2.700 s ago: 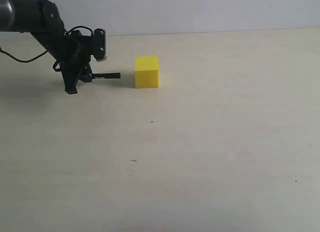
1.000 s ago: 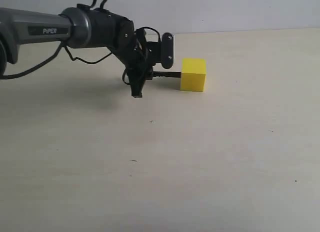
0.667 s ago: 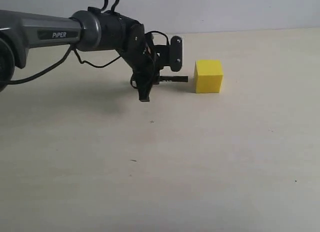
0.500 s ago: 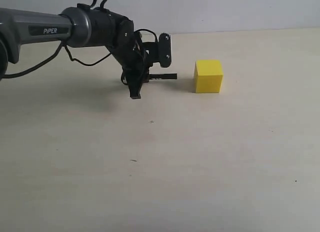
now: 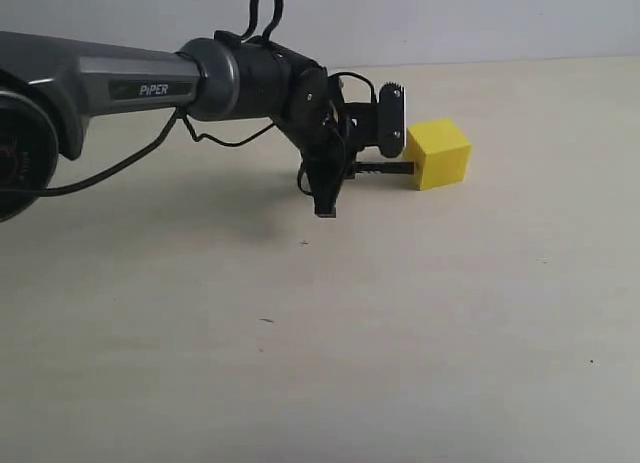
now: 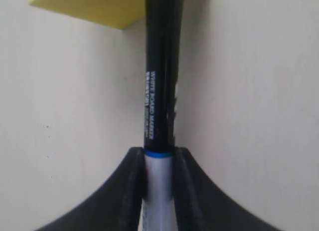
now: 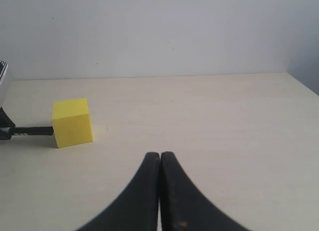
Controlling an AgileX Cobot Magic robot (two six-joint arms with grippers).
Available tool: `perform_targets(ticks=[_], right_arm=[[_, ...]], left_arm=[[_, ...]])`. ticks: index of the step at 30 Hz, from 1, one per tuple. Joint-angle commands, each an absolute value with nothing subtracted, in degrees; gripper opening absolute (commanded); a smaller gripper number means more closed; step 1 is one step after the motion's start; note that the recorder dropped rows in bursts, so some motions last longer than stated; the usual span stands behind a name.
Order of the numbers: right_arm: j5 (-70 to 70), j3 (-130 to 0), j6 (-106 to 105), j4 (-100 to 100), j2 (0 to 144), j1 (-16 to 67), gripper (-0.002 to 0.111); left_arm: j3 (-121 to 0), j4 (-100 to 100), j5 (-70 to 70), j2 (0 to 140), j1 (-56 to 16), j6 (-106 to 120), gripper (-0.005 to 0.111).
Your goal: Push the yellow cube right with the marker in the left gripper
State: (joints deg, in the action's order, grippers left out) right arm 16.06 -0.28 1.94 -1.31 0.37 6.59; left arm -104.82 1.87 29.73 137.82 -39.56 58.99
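a: where is the cube [image 5: 440, 153]?
b: on the table [image 5: 420, 343], toward the far edge, right of middle in the exterior view. it sits turned a little, with one vertical edge facing the camera.
a: and the left gripper [image 5: 328, 198]?
b: just left of the cube, fingers pointing down, clamped on the marker [image 6: 159, 81] at its white barrel. the black cap half sticks out level toward the cube.
a: is the tip touching?
b: it reaches the cube's left face. it looks like contact, though from these angles i can't be certain.
a: the arm [image 5: 120, 83]?
b: marked "piper", it stretches in from the left, with a cable looped over it.
a: right gripper [image 7: 160, 163]?
b: fingers pressed together with nothing between them, apart from the cube.
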Motion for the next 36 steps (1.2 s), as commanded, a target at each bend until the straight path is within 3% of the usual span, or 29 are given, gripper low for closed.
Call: perform_targets(ticks=[1, 15, 36], right_arm=[[15.3, 0.0, 1.7, -1.3, 0.0, 6.7, 0.0], [15.3, 0.0, 1.8, -1.3, 0.0, 6.7, 0.0], [15.3, 0.0, 1.7, -1.3, 0.0, 6.7, 0.0]], left_arm=[[-105.2, 1.9, 34.1, 137.6, -37.8, 55.9, 0.0], [-105.2, 10.7, 27.6, 137.6, -37.1, 55.1, 0.0], [-105.2, 8.5, 10.8, 140.4, -36.3, 68.8, 0.0]])
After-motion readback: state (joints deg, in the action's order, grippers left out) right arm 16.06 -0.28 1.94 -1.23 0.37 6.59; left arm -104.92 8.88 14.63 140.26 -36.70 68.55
